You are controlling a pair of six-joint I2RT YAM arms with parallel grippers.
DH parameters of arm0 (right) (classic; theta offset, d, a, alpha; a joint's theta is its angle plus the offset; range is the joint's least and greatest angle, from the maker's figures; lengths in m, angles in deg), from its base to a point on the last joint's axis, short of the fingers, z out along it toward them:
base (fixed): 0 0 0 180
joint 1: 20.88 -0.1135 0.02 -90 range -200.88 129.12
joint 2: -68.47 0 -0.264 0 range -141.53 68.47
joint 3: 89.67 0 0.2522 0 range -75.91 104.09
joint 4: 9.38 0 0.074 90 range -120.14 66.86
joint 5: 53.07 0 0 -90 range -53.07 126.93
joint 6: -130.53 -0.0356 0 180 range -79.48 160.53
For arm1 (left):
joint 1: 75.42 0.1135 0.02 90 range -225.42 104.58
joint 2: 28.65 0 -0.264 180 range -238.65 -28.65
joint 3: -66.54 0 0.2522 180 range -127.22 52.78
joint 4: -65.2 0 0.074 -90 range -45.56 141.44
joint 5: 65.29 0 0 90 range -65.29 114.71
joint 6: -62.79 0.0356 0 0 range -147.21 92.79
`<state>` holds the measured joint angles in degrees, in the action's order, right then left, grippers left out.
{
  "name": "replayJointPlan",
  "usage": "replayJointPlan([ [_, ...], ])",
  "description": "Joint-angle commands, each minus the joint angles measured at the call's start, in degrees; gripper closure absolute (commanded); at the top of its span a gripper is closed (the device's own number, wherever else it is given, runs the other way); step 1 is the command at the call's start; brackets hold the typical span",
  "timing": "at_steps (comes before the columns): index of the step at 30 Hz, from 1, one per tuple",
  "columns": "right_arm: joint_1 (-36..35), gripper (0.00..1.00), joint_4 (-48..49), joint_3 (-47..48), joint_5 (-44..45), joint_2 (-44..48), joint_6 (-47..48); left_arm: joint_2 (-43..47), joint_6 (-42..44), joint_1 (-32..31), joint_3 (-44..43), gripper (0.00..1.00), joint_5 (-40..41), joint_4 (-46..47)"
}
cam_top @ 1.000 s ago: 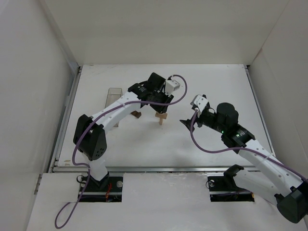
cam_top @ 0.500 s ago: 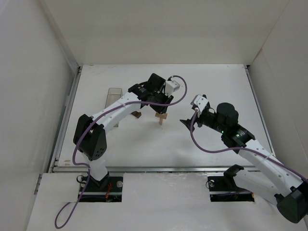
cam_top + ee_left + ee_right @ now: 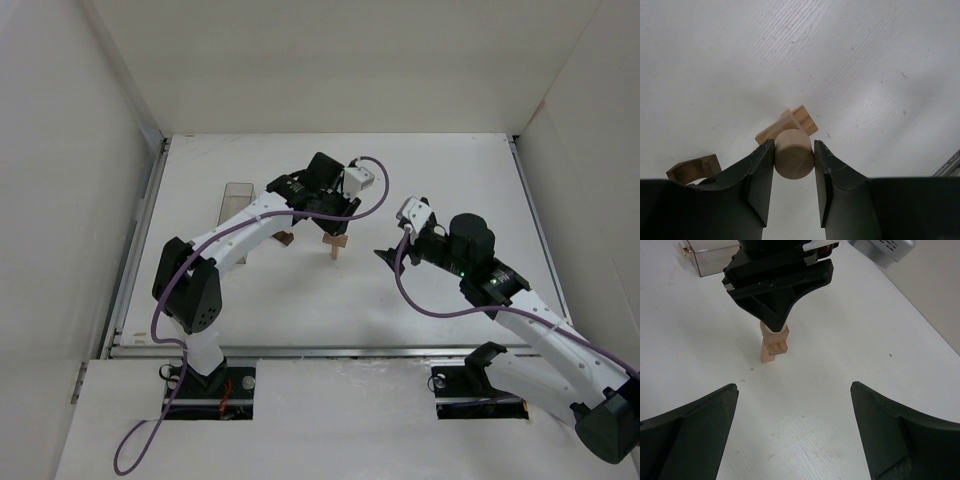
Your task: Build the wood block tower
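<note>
A robotics lab test cell is seen here: a white table (image 3: 450,180) is boxed in by plain white panels (image 3: 330,60), with a left arm (image 3: 240,232) and right arm (image 3: 530,320) bolted at its near edge and purple cables (image 3: 398,275) trailed alongside.

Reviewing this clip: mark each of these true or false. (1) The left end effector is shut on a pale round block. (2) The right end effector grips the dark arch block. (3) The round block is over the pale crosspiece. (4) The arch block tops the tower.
1. The left end effector is shut on a pale round block. True.
2. The right end effector grips the dark arch block. False: it is open and empty, apart from the blocks.
3. The round block is over the pale crosspiece. True.
4. The arch block tops the tower. False: it lies on the table beside the tower.
</note>
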<state>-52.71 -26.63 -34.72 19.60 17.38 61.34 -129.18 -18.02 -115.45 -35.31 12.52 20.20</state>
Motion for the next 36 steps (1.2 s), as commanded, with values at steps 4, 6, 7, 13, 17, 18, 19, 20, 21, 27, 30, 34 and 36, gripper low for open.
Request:
replayJointPlan([
  [4, 0.5, 0.00, 0.8, 1.3, 0.4, 0.2, 0.1, 1.5, 0.6, 0.0, 0.2, 1.00, 0.4, 1.5],
  [6, 0.5, 0.00, 0.8, 1.3, 0.4, 0.2, 0.1, 1.5, 0.6, 0.0, 0.2, 1.00, 0.4, 1.5],
  [7, 0.5, 0.00, 0.8, 1.3, 0.4, 0.2, 0.1, 1.5, 0.6, 0.0, 0.2, 1.00, 0.4, 1.5],
  [13, 0.5, 0.00, 0.3, 1.3, 1.0, 0.2, 0.1, 1.5, 0.6, 0.0, 0.7, 1.00, -0.1, 1.5],
  [17, 0.5, 0.00, 0.3, 1.8, 1.0, 0.2, 0.6, 1.5, 0.6, 0.0, 0.7, 1.00, -0.1, 1.5],
  [18, 0.5, 0.00, 0.3, 1.8, 1.0, 0.2, 0.6, 1.5, 0.6, 0.0, 0.7, 1.00, -0.1, 1.5],
  [19, 0.5, 0.00, 0.3, 1.8, 1.0, 0.2, 0.6, 1.5, 1.1, 0.0, 1.3, 0.98, -0.6, 1.5],
  [20, 0.5, 0.00, 0.3, 1.8, 1.5, 0.2, 0.6, 1.5, 1.1, 0.0, 1.3, 0.96, -0.6, 1.5],
  [21, 0.5, 0.00, -0.2, 1.8, 1.5, 0.2, 0.6, 1.5, 1.1, 0.0, 1.3, 0.95, -0.6, 1.5],
  [27, 0.5, 0.00, -0.2, 2.3, 1.5, -0.3, 0.6, 1.5, 1.1, 0.0, 1.3, 0.84, -0.6, 1.5],
  [30, 0.5, 0.00, -0.2, 2.3, 1.5, -0.3, 0.6, 1.5, 1.6, 0.0, 1.3, 0.73, -0.6, 1.5],
  [34, 0.5, 0.00, -0.2, 2.8, 1.5, -0.9, 1.2, 1.5, 1.6, 0.0, 1.3, 0.56, -1.3, 1.5],
  [36, 0.5, 0.00, -0.2, 2.8, 1.5, -0.9, 1.2, 1.5, 1.6, 0.0, 1.3, 0.49, -1.3, 1.5],
])
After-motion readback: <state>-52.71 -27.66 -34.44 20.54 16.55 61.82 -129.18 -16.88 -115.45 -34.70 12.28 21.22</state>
